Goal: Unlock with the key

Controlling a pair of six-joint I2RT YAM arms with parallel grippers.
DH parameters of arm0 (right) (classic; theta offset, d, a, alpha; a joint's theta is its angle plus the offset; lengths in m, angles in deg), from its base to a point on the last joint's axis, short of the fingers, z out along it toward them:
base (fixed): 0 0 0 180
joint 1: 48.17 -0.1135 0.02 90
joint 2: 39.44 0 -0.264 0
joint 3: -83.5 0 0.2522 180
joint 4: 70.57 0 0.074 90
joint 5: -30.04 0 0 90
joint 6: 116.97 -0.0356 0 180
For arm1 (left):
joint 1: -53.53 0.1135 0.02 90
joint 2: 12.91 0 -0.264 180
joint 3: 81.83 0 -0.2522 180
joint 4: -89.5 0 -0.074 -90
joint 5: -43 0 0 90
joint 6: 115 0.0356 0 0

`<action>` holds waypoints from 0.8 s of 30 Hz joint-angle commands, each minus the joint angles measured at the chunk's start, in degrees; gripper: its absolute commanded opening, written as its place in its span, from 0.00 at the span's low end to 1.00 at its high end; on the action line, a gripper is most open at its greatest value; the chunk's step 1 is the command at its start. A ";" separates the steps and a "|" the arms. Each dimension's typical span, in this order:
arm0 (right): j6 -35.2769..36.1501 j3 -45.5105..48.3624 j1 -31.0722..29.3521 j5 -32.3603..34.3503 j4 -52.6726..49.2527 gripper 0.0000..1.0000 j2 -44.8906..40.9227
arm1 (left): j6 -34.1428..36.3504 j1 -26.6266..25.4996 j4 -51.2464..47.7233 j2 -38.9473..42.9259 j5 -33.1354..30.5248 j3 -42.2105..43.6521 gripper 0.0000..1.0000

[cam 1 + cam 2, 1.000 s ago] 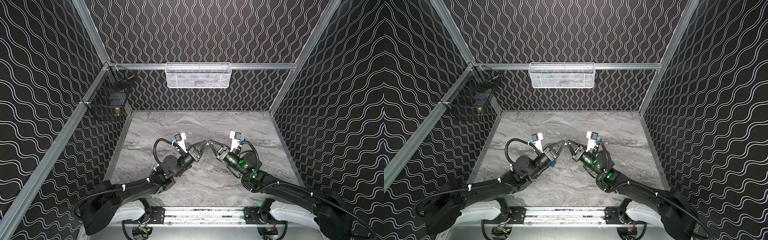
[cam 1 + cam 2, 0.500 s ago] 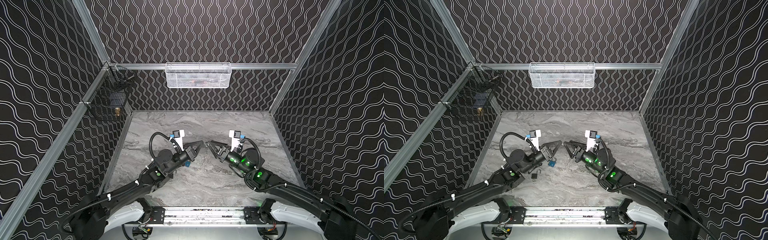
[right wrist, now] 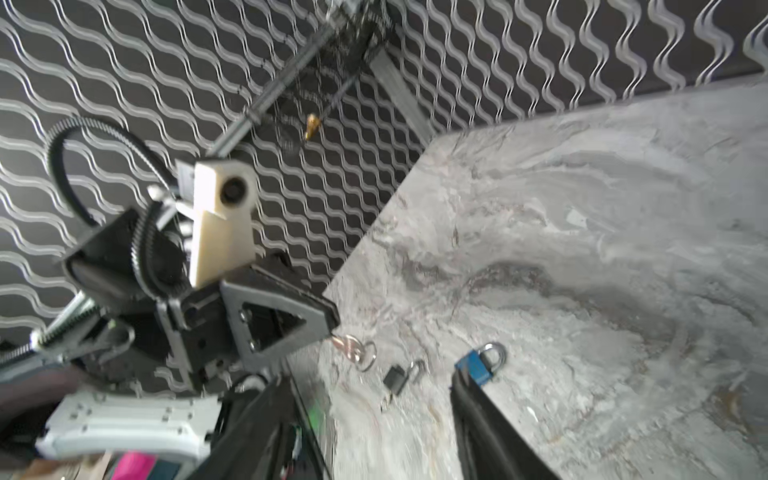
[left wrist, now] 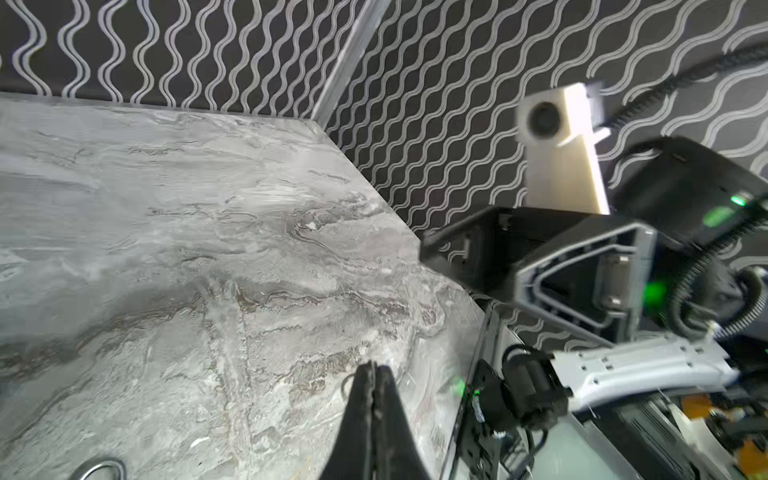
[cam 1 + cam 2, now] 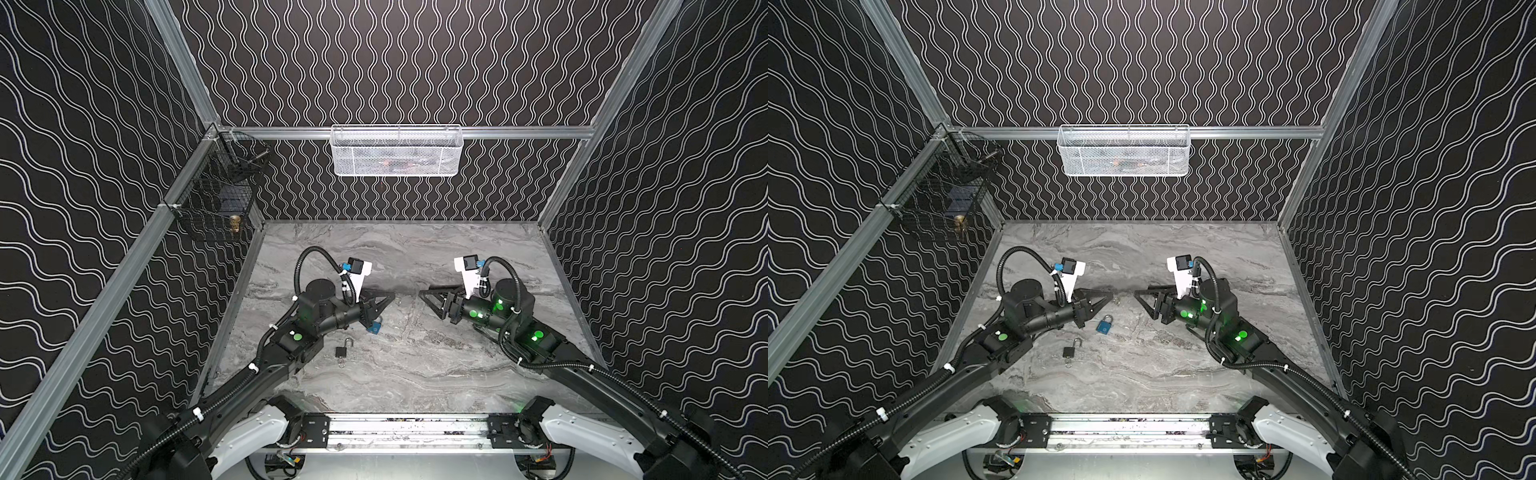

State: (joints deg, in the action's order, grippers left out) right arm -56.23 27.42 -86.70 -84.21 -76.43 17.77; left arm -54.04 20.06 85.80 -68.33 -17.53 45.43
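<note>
Here we see the grey marbled bench (image 5: 1142, 249) with both arms low over it. Our left claw (image 5: 1111, 296) is pinched shut at the tips. Our right claw (image 5: 1142, 290) faces it nearby, jaws apart and empty. A blue padlock (image 5: 1104, 325) lies flat just beside the left claw, with a smaller black padlock (image 5: 1070, 350) near it, towards the front edge. The key (image 3: 348, 345), ring attached, hangs gripped in the left claw's tips.

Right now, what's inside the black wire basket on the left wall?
Through the black wire basket I see a small brass piece and a dark box. The mesh hides what they are and anything behind them.
</note>
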 commanded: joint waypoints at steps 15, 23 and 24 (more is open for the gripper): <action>9.66 -3.88 0.36 -17.87 -0.20 0.48 9.52 | 4.74 0.66 -0.30 -1.21 10.84 -1.90 0.00; 10.36 -3.82 0.38 -22.16 2.79 0.37 11.39 | 3.95 0.61 0.79 -2.58 12.13 -2.32 0.00; 10.47 -3.77 0.38 -22.24 3.02 0.36 11.34 | 3.82 0.60 0.77 -2.74 12.15 -2.48 0.00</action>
State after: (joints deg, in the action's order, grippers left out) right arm -47.25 24.25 -86.35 -104.43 -76.47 29.03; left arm -50.36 20.58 83.83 -70.82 -6.90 43.61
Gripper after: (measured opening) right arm 0.365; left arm 0.049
